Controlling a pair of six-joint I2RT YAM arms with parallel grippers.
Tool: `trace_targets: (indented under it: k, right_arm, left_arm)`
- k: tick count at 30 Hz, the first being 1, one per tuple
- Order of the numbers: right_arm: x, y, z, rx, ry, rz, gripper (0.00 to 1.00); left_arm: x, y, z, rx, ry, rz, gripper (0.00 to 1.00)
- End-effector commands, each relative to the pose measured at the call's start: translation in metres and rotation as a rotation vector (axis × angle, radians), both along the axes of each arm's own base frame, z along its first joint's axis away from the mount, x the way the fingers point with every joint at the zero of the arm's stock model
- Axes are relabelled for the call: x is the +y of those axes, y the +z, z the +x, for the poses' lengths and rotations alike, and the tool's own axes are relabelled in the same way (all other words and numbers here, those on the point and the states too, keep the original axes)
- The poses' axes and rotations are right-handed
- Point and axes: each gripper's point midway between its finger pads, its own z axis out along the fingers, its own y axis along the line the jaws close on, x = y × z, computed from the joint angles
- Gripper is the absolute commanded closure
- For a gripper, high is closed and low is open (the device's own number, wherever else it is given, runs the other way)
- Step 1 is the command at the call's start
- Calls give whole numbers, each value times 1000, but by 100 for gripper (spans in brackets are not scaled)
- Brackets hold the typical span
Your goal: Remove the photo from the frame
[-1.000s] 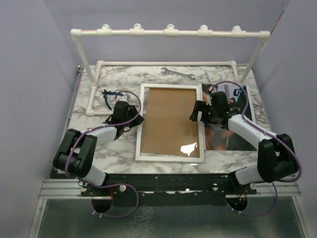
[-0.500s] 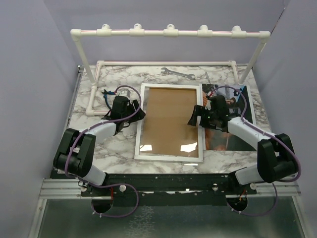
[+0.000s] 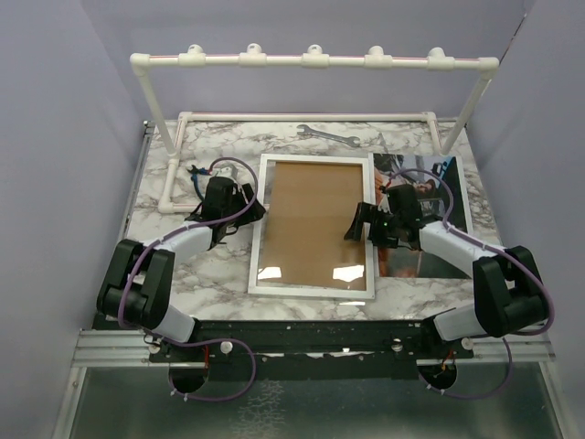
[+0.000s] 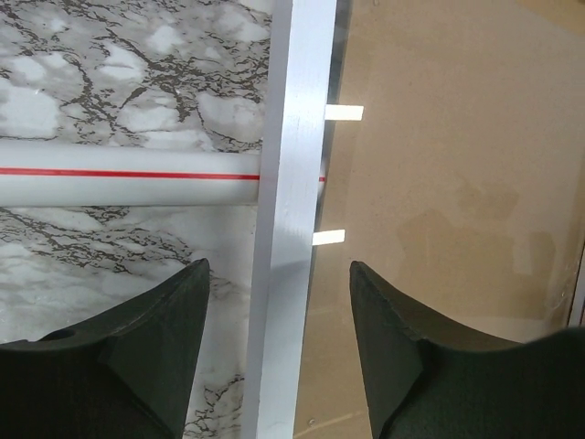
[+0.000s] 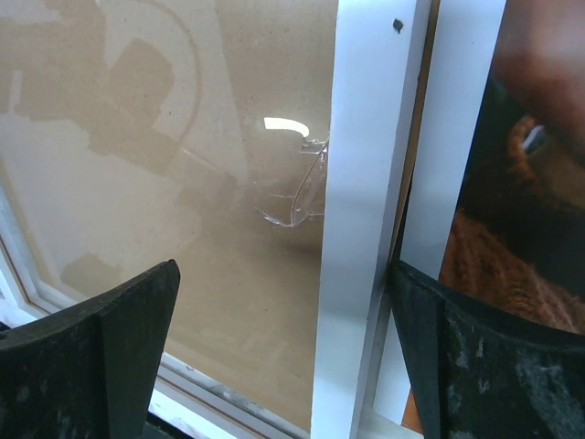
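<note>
The frame (image 3: pixel 313 224) lies flat in the middle of the marble worktop (image 3: pixel 210 274), its near side close to the near edge. Its narrow white border runs round glass that shows plain brown board beneath and throws back bright glints near the near side.

The left pincer (image 4: pixel 277 263) is poised over the frame's left side. Its dark fingers are spread, one over the marble and one over the glass, with the white border between them and a gap on either side. The right pincer (image 5: pixel 283 270) stands over the frame's right side with its fingers wide apart, one above the glass and the other beyond the border, towards the print. Neither pincer grips anything.

The photo (image 3: pixel 448 192) is out of the frame. It lies flat just beside the frame's right side, towards the worktop's right edge, with the right arm crossing over it.

Farther back on the left lie blue-handled pliers (image 3: pixel 199 176), just behind the left pincer. A wrench (image 3: pixel 327 134) rests near the far edge. A white pipe rack (image 3: pixel 311 60) spans the far side.
</note>
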Motion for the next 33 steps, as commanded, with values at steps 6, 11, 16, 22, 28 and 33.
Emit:
trace_targets:
  k: [6, 11, 16, 22, 28, 33]
  right_arm:
    - [2, -10, 4, 35, -20, 17, 0]
    - [10, -5, 7, 17, 6, 56, 0]
    - [19, 4, 13, -5, 42, 95, 12]
    - [28, 6, 18, 2, 86, 110, 22]
    - [38, 3, 20, 9, 122, 114, 23]
    - [46, 6, 20, 12, 149, 122, 22]
  left_arm:
    - [11, -4, -4, -1, 24, 29, 36]
    - [11, -3, -5, -5, 25, 22, 37]
    - [12, -6, -7, 1, 30, 19, 37]
    - [26, -4, -12, -24, 102, -9, 34]
    - [43, -6, -17, -39, 155, -21, 28]
    - [47, -4, -16, -61, 149, -67, 28]
